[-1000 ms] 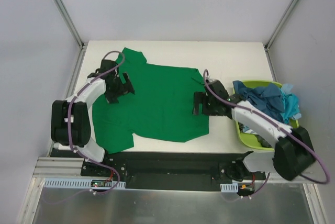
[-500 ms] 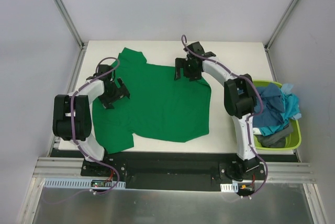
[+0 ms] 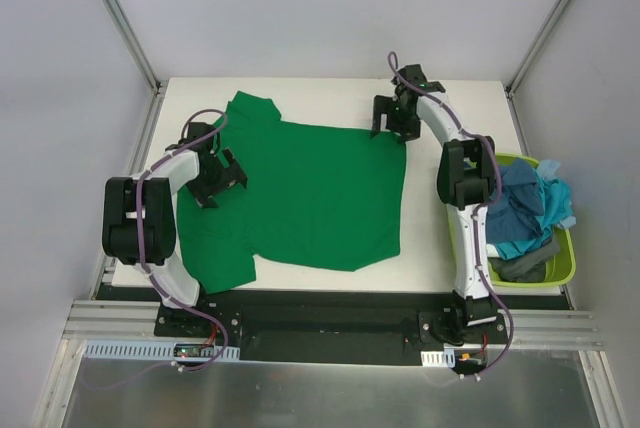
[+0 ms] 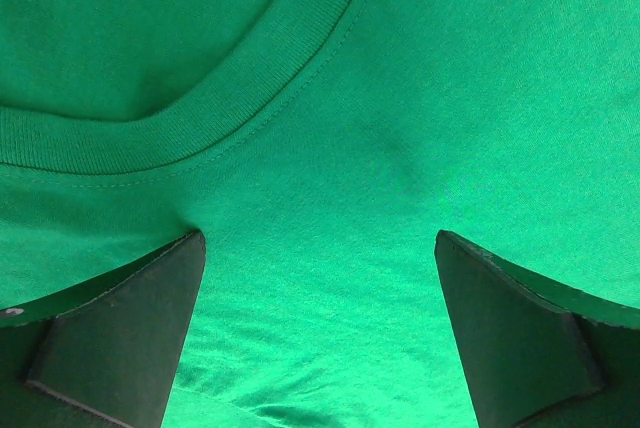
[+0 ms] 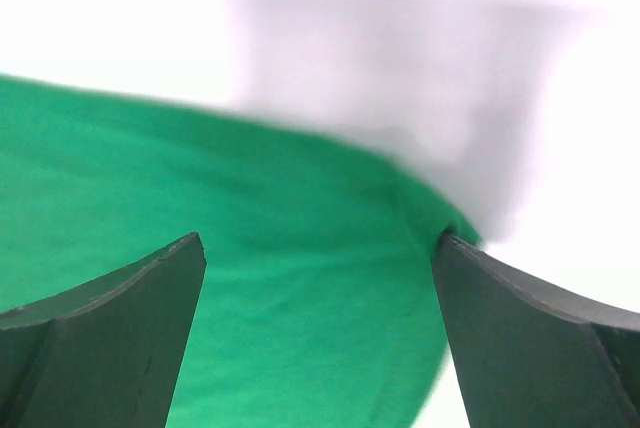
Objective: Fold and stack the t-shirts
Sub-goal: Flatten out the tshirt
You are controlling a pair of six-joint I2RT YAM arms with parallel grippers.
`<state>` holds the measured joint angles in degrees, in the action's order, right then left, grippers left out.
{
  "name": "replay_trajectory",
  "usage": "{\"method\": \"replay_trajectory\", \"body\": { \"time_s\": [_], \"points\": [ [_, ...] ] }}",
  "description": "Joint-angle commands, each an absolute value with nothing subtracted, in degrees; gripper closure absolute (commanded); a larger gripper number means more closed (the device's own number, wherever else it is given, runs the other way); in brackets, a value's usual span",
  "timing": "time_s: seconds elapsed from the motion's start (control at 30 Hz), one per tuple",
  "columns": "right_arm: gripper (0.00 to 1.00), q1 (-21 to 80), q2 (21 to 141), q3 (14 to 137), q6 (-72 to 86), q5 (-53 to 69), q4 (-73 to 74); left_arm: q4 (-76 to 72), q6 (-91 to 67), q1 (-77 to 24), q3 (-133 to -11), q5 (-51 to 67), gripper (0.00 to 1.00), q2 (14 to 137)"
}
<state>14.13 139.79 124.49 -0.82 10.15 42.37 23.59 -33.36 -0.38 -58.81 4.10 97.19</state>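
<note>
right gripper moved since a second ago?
Yes. Right gripper swung away from the basket to the far right corner of the green shirt, toward the back of the table.

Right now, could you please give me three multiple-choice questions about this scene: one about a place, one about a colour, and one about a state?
1. Where does the basket stand?
A) at the right side of the table
B) at its far left corner
C) on the spread shirt

2. What colour is the spread t-shirt?
A) red
B) white
C) bright green

3. How is the left gripper?
A) shut on a sleeve
B) open over the cloth by the collar
C) out of view

Answers: 1 A, the top view shows it on the right. 2 C, every view shows green cloth. 3 B, its wrist view shows both fingers wide apart.
</note>
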Motion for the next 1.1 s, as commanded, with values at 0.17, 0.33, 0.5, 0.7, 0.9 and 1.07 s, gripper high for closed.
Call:
{"method": "replay_trajectory", "body": {
  "time_s": [0.17, 0.33, 0.5, 0.7, 0.9, 1.07],
  "points": [
    [0.04, 8.35, 132.57, 129.39, -5.8, 4.65, 45.7, 24.52, -31.99, -0.44, -59.59, 7.12, 0.01, 99.58],
    [0.04, 12.12, 113.77, 108.24, -6.51, 5.19, 43.51, 24.52, -31.03, -0.44, -59.94, 9.05, 0.01, 97.13],
    [0.04, 20.81, 91.54, 80.92, -0.28, 2.65, 39.39, 24.52, -30.67, -1.84, -60.03, 9.05, 0.01, 92.3],
    [0.04, 34.08, 68.5, 50.07, 19.46, -3.25, 32.53, 24.61, -33.21, -2.99, -56.43, 5.9, 0.01, 86.32],
    [0.01, 45.16, 57.13, 34.99, 34.88, -3.25, 25.85, 24.7, -34.8, -3.25, -52.39, 4.57, 0.01, 82.89],
    [0.11, 48.07, 60.19, 30.16, 42.7, -7.55, 18.91, 24.52, -35.24, -3.43, -50.63, 4.57, 0.01, 81.39]
  ]
}}
